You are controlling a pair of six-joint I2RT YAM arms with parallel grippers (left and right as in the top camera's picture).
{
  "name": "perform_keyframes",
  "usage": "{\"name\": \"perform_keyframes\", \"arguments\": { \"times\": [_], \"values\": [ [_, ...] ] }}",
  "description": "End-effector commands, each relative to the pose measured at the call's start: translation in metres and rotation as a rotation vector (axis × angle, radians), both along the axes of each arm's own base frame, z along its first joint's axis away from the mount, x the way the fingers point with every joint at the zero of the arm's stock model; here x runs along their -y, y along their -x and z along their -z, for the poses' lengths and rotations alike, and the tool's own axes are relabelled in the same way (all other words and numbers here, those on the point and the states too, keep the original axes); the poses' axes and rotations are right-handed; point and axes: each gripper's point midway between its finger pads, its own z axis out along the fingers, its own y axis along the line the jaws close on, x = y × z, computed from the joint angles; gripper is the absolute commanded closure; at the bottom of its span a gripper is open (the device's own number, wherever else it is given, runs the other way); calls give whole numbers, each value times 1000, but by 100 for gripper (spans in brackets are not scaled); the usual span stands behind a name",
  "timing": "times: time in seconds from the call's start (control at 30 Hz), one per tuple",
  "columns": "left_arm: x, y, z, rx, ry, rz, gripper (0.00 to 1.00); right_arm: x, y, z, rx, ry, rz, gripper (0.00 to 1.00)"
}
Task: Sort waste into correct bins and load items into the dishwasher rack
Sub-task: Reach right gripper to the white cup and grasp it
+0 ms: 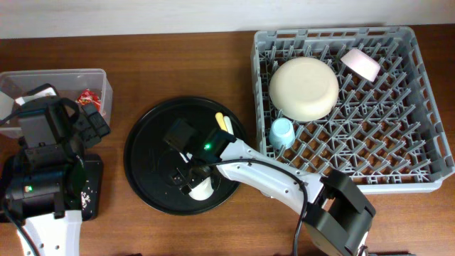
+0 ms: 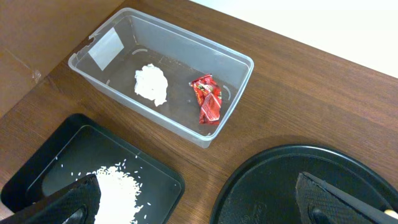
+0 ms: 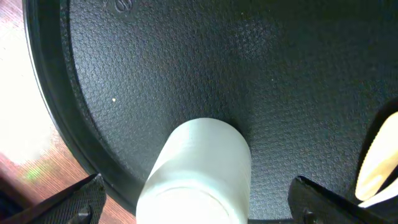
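My right hand (image 3: 202, 211) is spread wide, with its two dark fingers (image 3: 81, 202) at the bottom corners of the wrist view; it grips nothing and touches nothing that I can see; the white cup (image 3: 199, 165) sits directly between the fingers, with a gap on each side, resting on the pebbled floor of the large round black tray (image 3: 186, 56); I cannot tell whether the cup stands or lies on its side; a pale yellow utensil (image 3: 376, 165) shows at the right edge, near the cup but apart from it

My left hand (image 2: 199, 208) is also wide open and empty, hanging above the desk (image 2: 311, 93) between the shallow black tray (image 2: 68, 155) and the round tray; loose white rice (image 2: 115, 190) is heaped in the shallow tray, just beside the left finger; beyond it stands the clear plastic box (image 2: 180, 65), which holds the crumpled white napkin (image 2: 152, 84) and the red foil wrapper (image 2: 206, 98), lying side by side but apart

From overhead, the grey dishwasher rack (image 1: 384, 135) fills the right side of the desk, just beside the round tray; the cream bowl-plate (image 1: 303, 87) sits upside down in it; the pink bowl (image 1: 360, 64) leans near the rack's far edge; the light blue cup (image 1: 281, 131) sits at the rack's left edge, just below the bowl-plate
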Motion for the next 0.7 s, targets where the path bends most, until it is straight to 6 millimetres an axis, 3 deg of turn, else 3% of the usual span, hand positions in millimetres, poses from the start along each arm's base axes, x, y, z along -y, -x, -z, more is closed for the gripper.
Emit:
{"name": "perform_keyframes", "arguments": {
  "times": [0.0, 0.07, 0.23, 0.37, 0.67],
  "values": [
    [-3, 2, -3, 8, -7, -15, 1, 4, 1, 5, 0, 26, 15, 3],
    [-3, 2, -3, 9, -7, -15, 1, 3, 2, 8, -5, 31, 20, 3],
    [-3, 2, -3, 8, -7, -15, 1, 6, 4, 37, -46, 87, 19, 3],
    [-3, 2, -3, 8, -7, -15, 1, 8, 4, 39, -50, 93, 21, 3],
    [-3, 2, -3, 9, -7, -15, 1, 13, 8, 48, -76, 127, 20, 15]
  ]
}}
